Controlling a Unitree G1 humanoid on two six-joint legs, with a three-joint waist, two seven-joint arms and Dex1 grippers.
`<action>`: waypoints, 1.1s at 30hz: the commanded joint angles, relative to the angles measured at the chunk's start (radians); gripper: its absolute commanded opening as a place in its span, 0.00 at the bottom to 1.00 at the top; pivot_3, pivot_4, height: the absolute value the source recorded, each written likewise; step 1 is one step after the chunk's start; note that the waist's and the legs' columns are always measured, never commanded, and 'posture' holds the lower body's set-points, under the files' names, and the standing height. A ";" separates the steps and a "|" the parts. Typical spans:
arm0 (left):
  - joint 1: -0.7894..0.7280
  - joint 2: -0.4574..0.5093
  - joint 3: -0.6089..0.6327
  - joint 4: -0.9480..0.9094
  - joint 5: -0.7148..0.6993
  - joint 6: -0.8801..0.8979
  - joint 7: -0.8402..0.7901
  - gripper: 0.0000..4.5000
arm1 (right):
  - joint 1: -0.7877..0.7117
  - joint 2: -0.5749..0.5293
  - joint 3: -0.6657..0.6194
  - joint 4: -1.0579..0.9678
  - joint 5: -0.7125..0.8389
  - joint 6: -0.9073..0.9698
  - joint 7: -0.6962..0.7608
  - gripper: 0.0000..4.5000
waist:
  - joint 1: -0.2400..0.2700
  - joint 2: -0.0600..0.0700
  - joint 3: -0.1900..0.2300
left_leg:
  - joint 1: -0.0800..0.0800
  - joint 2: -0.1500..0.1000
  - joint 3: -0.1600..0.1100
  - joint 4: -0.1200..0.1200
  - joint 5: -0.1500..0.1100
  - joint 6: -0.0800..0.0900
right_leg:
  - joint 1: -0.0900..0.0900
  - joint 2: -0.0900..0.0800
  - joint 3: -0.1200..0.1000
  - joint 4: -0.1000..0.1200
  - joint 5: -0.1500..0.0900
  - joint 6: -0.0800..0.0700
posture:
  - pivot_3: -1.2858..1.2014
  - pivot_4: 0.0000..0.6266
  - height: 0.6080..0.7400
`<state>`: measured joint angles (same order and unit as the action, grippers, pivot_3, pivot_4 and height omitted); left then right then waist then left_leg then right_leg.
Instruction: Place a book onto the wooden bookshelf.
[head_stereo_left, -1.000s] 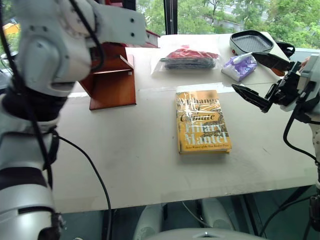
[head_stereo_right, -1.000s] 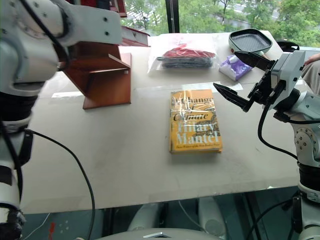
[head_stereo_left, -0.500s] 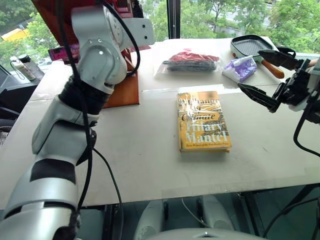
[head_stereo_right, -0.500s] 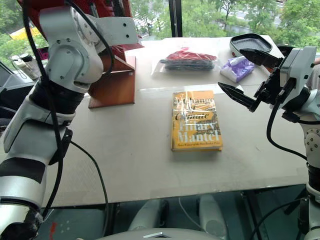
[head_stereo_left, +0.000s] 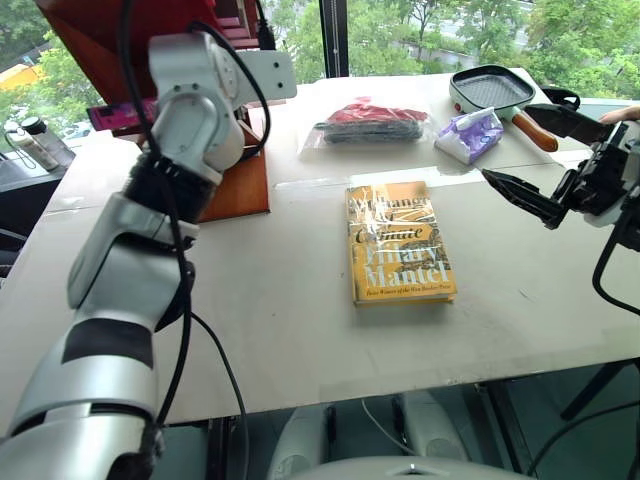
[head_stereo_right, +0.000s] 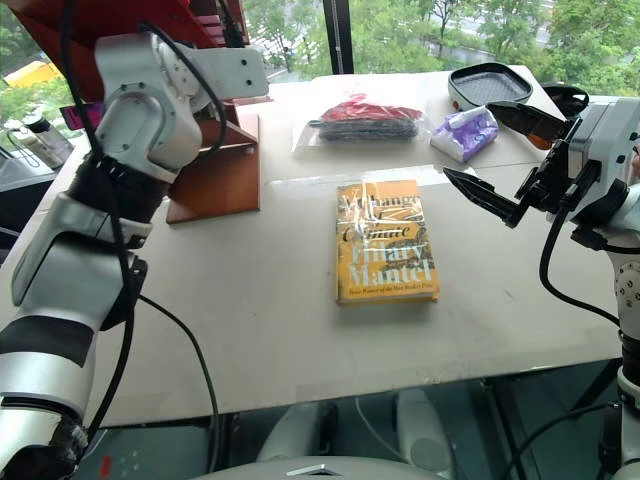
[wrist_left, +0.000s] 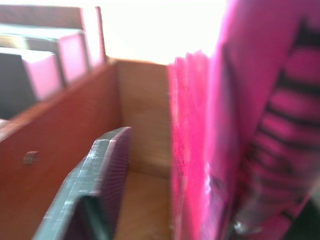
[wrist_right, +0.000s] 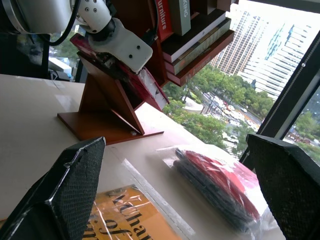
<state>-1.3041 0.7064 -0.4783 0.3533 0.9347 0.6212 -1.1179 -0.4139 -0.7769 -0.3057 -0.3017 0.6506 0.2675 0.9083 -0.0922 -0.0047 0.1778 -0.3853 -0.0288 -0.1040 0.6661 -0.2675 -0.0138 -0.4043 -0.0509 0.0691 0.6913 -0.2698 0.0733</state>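
Tabletop (head_stereo_left: 300, 330): pale, flat, carrying all loose items. Wooden bookshelf (head_stereo_right: 215, 175): stands at the far left corner, reddish-brown, slanted side panels; rigid and stable in appearance.

Book (wrist_left: 260, 130): magenta-pink, glossy wrap, black lettering. In the left wrist view it stands on edge inside a shelf compartment, close beside the wooden side wall. Judged stiff and moderately heavy; the wrap will be slippery, so any hold is best taken across the covers near the spine, not on the film edges.

Yellow-orange book (head_stereo_left: 398, 240): lies flat mid-tabletop, untouched. Red bagged item (head_stereo_left: 375, 118), purple packet (head_stereo_left: 470, 132) and grill pan (head_stereo_left: 492, 88) sit along the far edge.

Left end effector (wrist_left: 165, 200): reaches into the shelf. One dark finger (wrist_left: 95, 190) stands apart from the book's page edge, with a gap showing; whether the other finger bears on the cover cannot be told, so grip is unconfirmed.

Right end effector (head_stereo_right: 505, 155): hovers above the right edge, jaws wide apart, holding nothing.
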 joint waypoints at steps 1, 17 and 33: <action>0.056 0.097 0.084 -0.192 -0.058 0.003 -0.121 0.67 | -0.002 -0.021 -0.053 -0.005 0.016 -0.019 0.019 1.00 | 0.000 0.000 0.000 | -0.005 0.000 -0.001 0.000 0.000 0.000 | -0.005 0.000 0.000 -0.001 0.000 0.000 | 0.52 0.24 1.00; 0.149 0.116 0.663 -0.854 -0.816 0.752 -0.464 0.67 | 0.007 -0.054 -0.077 -0.012 0.048 0.023 0.040 1.00 | 0.040 -0.009 0.005 | -0.014 0.000 -0.003 0.004 0.000 0.000 | -0.006 -0.002 -0.010 -0.004 0.000 0.000 | 0.52 0.24 1.00; 1.037 -0.464 0.900 -1.055 -1.106 0.436 0.031 0.79 | 0.289 -0.137 -0.199 -0.067 0.000 0.053 0.079 1.00 | 0.062 -0.012 0.005 | -0.012 0.003 -0.002 0.003 0.000 0.000 | -0.005 -0.004 -0.009 -0.005 0.001 -0.001 | 0.52 0.24 1.00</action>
<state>-0.3070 0.2323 0.4141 -0.7056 -0.0929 1.0955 -1.0552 -0.1482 -0.8970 -0.4352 -0.3484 0.6555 0.3317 0.9669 -0.0300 -0.0171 0.1824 -0.3968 -0.0262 -0.1056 0.6693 -0.2676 -0.0139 -0.4079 -0.0545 0.0598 0.6855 -0.2690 0.0724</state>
